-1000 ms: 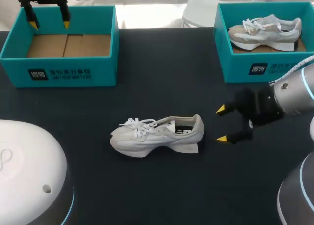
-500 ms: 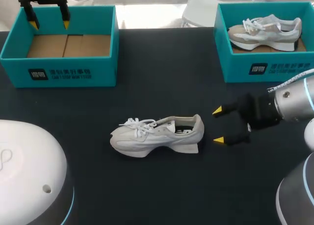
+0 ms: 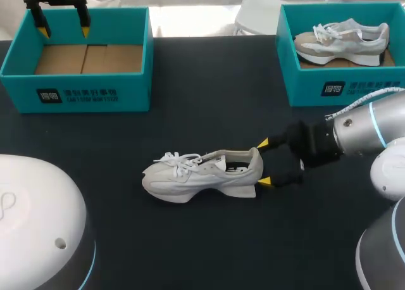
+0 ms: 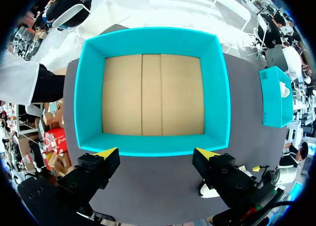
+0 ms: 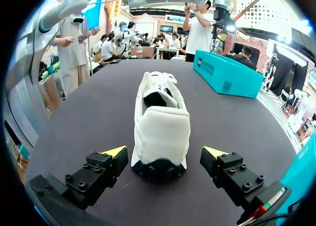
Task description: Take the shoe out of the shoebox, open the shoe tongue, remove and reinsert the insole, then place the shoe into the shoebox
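Note:
A white sneaker (image 3: 202,175) lies on its sole on the dark table, toe to the left and heel to the right. My right gripper (image 3: 264,163) stands open right at the heel, one yellow tip on each side of it. In the right wrist view the shoe's heel (image 5: 160,132) sits between the open fingers of the right gripper (image 5: 167,151) without being touched. My left gripper (image 3: 63,31) hangs open over the back rim of the empty teal shoebox (image 3: 79,87) at the far left. From the left wrist the shoebox (image 4: 152,152) shows its bare cardboard floor ahead of the left gripper (image 4: 155,152).
A second teal box (image 3: 323,87) at the far right holds another white sneaker (image 3: 342,40). Bare dark tabletop lies between the boxes and in front of the shoe. The white arm base (image 3: 38,220) bulges at the near left.
My right gripper has slid left along the table until its open tips bracket the shoe's heel. The shoe and the left arm have not moved.

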Tool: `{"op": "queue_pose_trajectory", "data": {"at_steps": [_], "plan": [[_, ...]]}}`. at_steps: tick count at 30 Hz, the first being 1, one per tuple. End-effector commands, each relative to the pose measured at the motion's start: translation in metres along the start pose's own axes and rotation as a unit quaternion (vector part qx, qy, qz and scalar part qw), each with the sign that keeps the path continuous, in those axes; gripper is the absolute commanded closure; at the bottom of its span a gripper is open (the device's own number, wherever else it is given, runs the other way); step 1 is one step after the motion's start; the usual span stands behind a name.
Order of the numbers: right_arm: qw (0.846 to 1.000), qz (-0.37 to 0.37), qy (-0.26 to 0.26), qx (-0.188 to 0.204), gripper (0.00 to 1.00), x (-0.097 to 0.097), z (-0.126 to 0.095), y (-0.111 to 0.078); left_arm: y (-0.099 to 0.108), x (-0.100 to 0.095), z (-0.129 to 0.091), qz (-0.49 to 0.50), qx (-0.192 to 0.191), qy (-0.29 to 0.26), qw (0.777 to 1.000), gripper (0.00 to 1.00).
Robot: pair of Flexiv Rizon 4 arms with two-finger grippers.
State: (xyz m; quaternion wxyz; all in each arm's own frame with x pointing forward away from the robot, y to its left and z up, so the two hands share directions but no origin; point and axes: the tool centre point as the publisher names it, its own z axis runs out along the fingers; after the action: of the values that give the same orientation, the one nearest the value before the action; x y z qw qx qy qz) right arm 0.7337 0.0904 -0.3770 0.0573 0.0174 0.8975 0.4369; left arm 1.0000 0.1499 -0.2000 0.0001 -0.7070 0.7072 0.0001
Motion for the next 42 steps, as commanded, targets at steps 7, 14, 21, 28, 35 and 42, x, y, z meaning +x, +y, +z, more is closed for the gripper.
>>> {"op": "queue_pose_trajectory", "data": {"at_steps": [7,14,21,28,35,42], "plan": [[1.000,0.006,-0.004,-0.010,0.00,0.004,0.022,0.004,0.000,0.000,0.000,0.000,0.000,0.000,1.000,0.00],[1.000,0.015,0.001,-0.018,0.00,0.008,0.036,0.002,0.000,0.000,0.000,0.000,0.000,0.000,1.000,0.00],[1.000,0.015,0.007,-0.023,0.00,0.009,0.047,0.006,0.000,0.000,0.000,0.000,0.000,0.000,1.000,0.00],[0.999,0.022,0.009,-0.027,0.00,0.009,0.057,0.000,0.000,0.000,0.000,0.000,0.000,0.000,1.000,0.00],[0.999,0.028,0.013,-0.022,0.00,0.010,0.065,-0.006,0.000,0.000,0.000,0.000,0.000,0.000,1.000,0.00],[1.000,0.023,0.014,-0.016,1.00,0.013,0.066,-0.005,0.000,0.000,0.000,0.000,0.000,0.000,1.000,0.00]]}}
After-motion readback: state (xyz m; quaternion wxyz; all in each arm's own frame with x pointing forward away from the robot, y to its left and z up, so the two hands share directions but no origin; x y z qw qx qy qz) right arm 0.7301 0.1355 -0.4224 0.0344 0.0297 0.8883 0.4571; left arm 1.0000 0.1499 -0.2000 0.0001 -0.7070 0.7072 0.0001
